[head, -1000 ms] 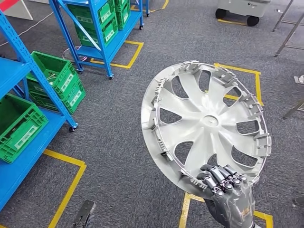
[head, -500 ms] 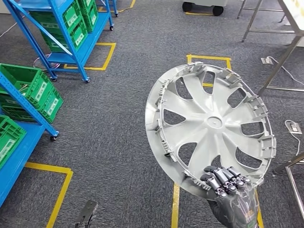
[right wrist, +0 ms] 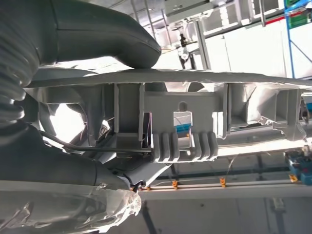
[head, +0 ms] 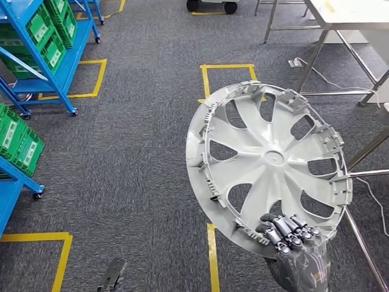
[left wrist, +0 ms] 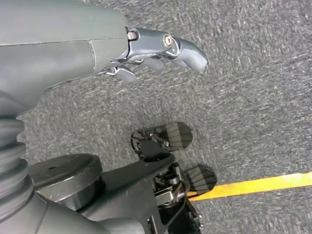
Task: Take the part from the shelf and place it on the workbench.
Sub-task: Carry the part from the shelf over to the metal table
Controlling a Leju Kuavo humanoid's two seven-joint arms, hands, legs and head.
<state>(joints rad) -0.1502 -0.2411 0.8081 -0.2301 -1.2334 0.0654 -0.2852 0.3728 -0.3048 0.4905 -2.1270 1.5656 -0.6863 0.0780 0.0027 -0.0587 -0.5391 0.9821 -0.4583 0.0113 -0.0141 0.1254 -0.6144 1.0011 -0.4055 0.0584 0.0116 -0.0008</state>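
Grey, coarse-pile carpet covers the floor, marked with yellow tape lines in squared outlines. Taking the part as the landmark: the part is a round silver-grey plastic wheel cover with curved spokes, wedge-shaped openings, a small raised hub and a ribbed rim studded with clips; it is held tilted above the carpet, its hollow back facing the head camera. At its near edge the right hand grasps the rim, dark jointed fingers folded over the lip, the palm wrapped in clear crinkled film. The right wrist view shows the same rim edge-on, with moulded tabs and a ribbed clip, the thick grey thumb lying over it. Far left of the part stands a blue metal shelf on castors carrying green slatted crates. Beyond the part, to the right, a pale-topped workbench rests on thin steel legs. The left hand hangs low over the carpet, fingers stretched out and holding nothing
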